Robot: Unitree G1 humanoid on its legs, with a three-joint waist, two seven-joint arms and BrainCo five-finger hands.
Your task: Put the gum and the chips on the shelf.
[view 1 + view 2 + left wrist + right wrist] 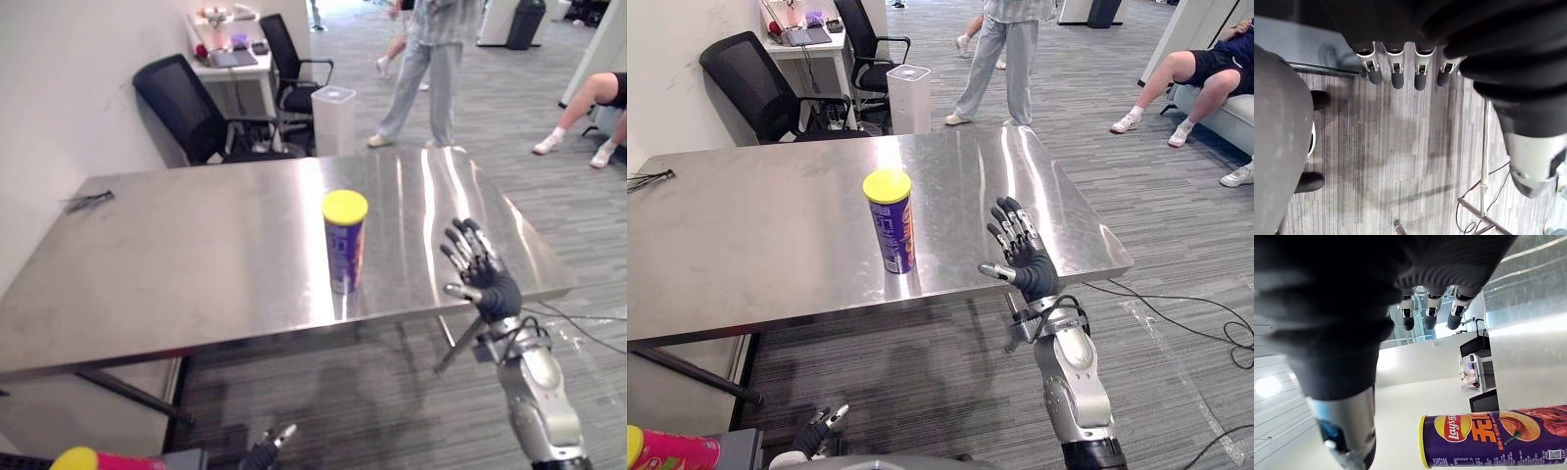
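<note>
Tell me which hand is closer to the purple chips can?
The right hand. It is open beside the chips can, to its right, at the front edge of the table. The left hand hangs low near the floor.

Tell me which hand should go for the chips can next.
Right, probably. The right hand is open at the near edge of the table, beside the can. The left hand hangs low, below the tabletop, farther from it.
</note>
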